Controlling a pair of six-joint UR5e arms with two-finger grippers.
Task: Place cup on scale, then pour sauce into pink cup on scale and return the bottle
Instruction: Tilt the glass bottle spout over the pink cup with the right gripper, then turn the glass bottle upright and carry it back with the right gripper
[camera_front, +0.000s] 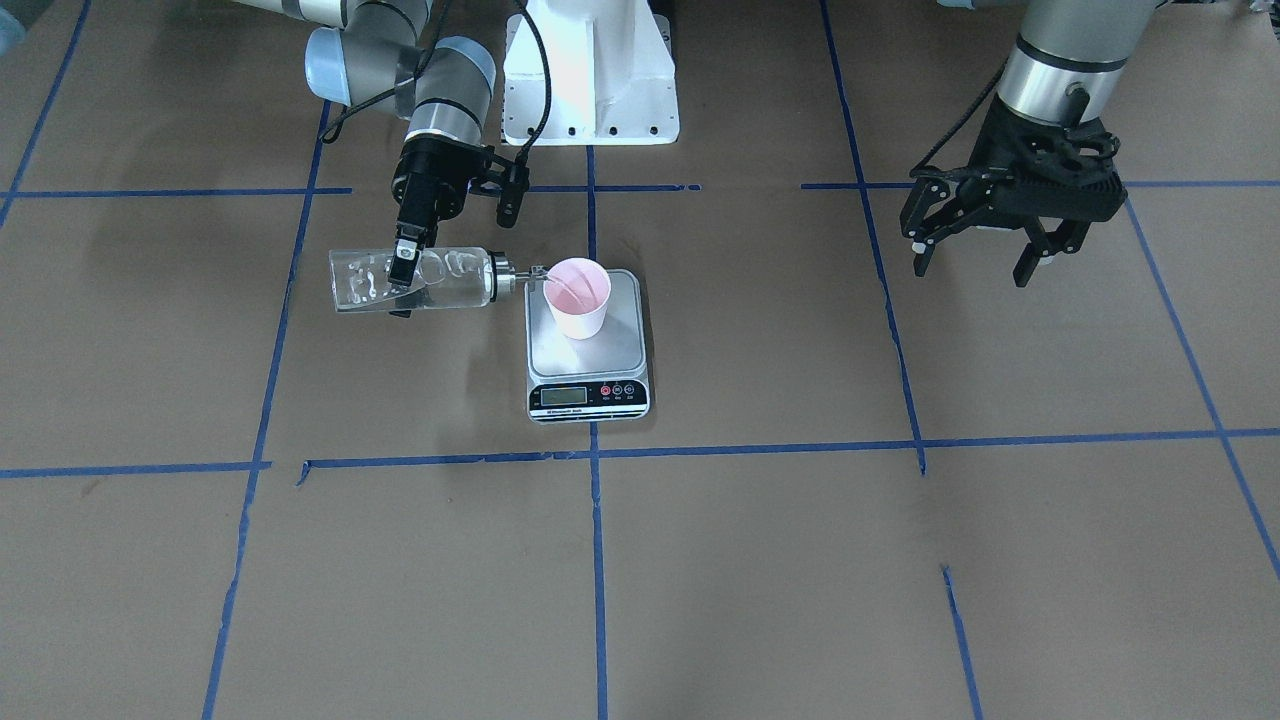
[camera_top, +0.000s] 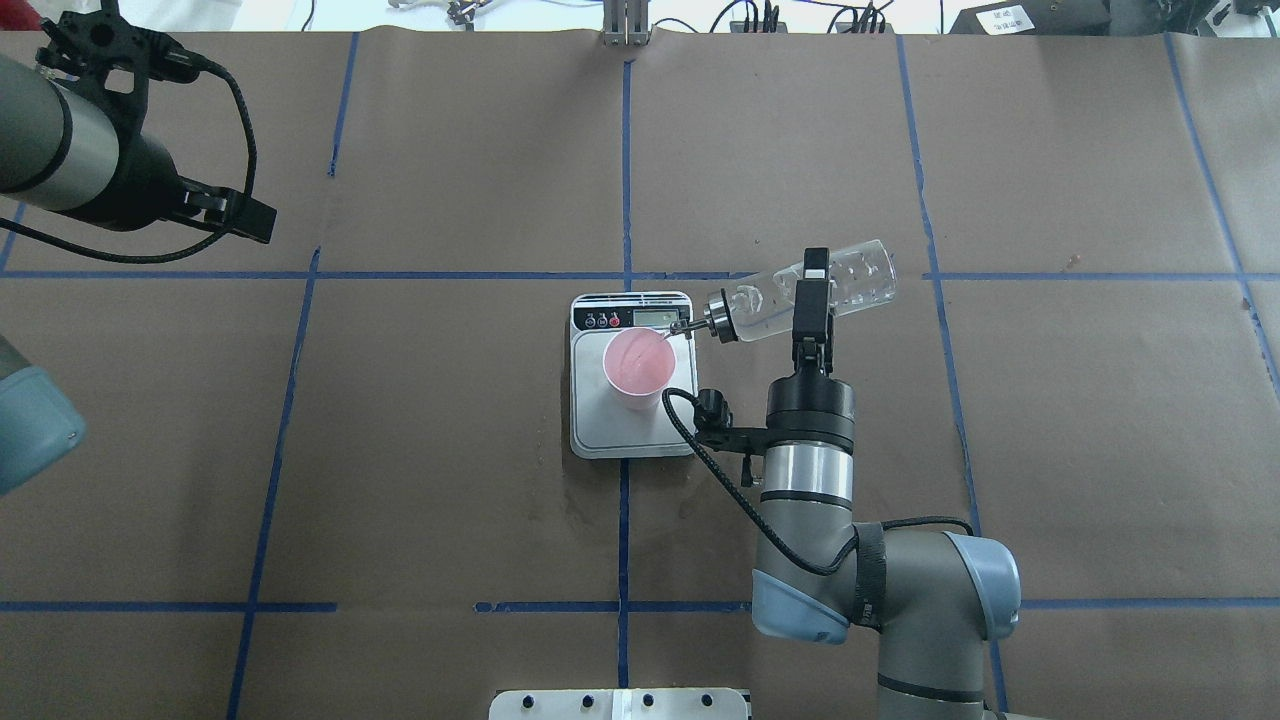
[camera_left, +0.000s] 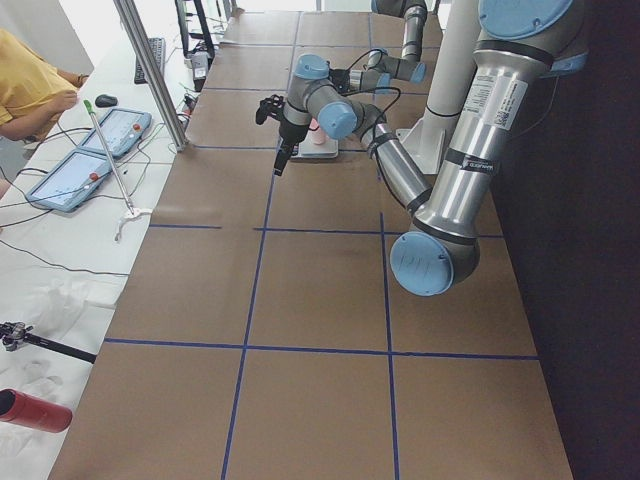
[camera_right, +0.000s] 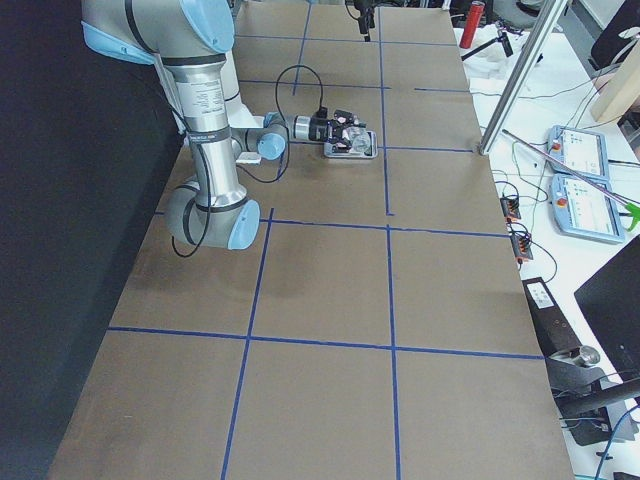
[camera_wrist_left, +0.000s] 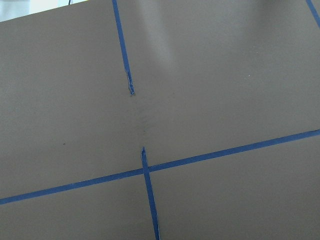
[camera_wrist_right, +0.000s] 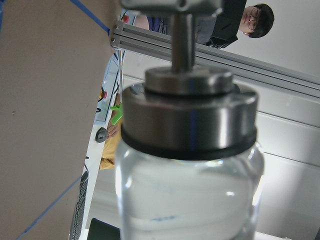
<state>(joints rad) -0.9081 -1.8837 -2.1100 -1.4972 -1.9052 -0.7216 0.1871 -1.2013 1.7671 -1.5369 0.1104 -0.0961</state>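
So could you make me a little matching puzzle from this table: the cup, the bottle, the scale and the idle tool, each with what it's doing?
1 cup
2 bottle
3 scale
4 left tool

A tipped sideways in the right tool
B open, holding nothing
C flat on the table
D upright on the scale

Pairs: 1-D, 2-A, 3-C, 4-B

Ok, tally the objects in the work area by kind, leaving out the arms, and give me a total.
cup: 1
scale: 1
bottle: 1
Total: 3
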